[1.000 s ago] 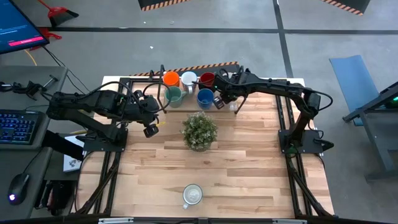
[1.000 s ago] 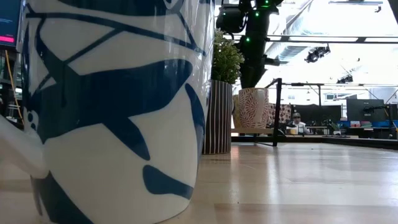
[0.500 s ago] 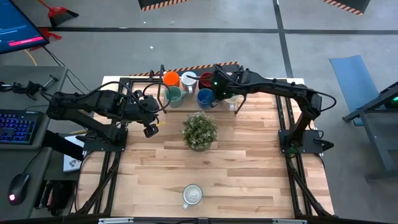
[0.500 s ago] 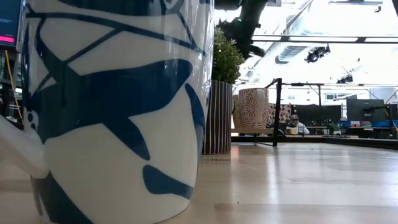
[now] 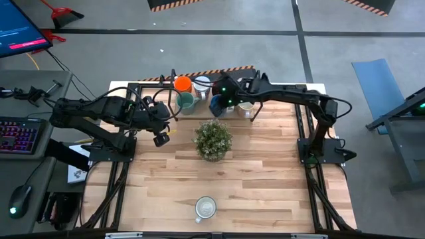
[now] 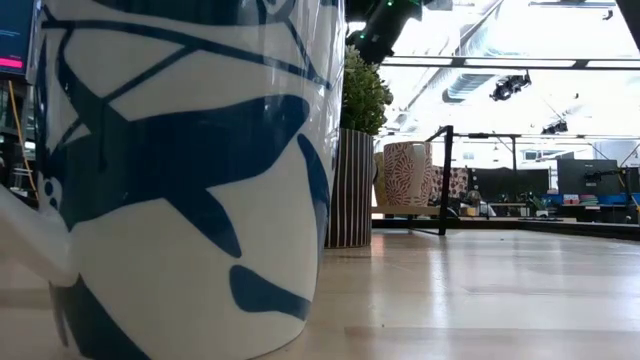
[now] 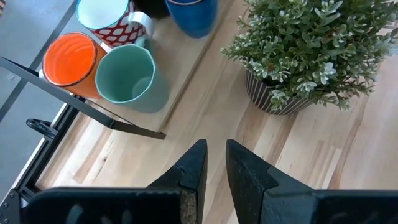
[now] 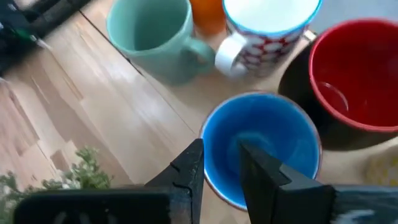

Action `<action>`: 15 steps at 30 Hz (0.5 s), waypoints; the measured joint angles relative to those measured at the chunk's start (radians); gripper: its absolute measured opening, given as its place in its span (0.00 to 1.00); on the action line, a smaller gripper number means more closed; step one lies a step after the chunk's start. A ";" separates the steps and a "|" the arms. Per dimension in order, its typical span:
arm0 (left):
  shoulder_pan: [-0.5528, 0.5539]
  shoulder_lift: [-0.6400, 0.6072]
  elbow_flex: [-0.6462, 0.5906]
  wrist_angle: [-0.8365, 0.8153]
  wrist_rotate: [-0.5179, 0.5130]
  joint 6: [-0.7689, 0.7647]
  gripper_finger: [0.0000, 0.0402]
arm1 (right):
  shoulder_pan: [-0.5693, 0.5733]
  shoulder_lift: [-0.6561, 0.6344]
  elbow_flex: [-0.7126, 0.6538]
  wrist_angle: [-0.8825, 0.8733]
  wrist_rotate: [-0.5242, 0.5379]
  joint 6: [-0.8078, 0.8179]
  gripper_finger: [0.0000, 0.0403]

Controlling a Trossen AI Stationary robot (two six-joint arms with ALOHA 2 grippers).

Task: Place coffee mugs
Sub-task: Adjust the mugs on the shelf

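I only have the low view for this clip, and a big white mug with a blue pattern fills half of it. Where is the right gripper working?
Observer: The right gripper hovers over the blue mug, in the mug cluster at the table's back edge, fingers slightly apart.
Operator: What else stands in that cluster?
Observer: An orange mug, a teal mug, a white mug with red pattern and a dark red mug.
Operator: And the left arm?
Observer: The left gripper waits beside the potted plant, holding nothing.
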 joint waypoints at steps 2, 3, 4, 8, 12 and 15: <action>0.000 0.000 0.000 0.001 0.000 0.000 0.12 | 0.000 0.012 0.000 -0.001 0.000 0.000 0.19; 0.000 0.000 0.000 0.002 0.000 0.000 0.12 | 0.000 0.017 0.000 -0.002 -0.003 0.000 0.19; 0.000 0.000 0.000 0.002 0.000 0.000 0.12 | 0.000 0.024 0.000 -0.005 -0.003 0.000 0.19; 0.000 0.000 0.000 0.005 0.000 0.000 0.12 | 0.000 0.056 0.000 -0.022 -0.008 -0.002 0.19; 0.000 0.000 0.000 0.006 0.001 0.000 0.12 | -0.006 0.073 0.000 -0.043 -0.003 -0.007 0.19; 0.000 0.000 0.000 0.006 0.002 -0.010 0.12 | -0.013 0.082 0.000 -0.051 0.007 -0.008 0.19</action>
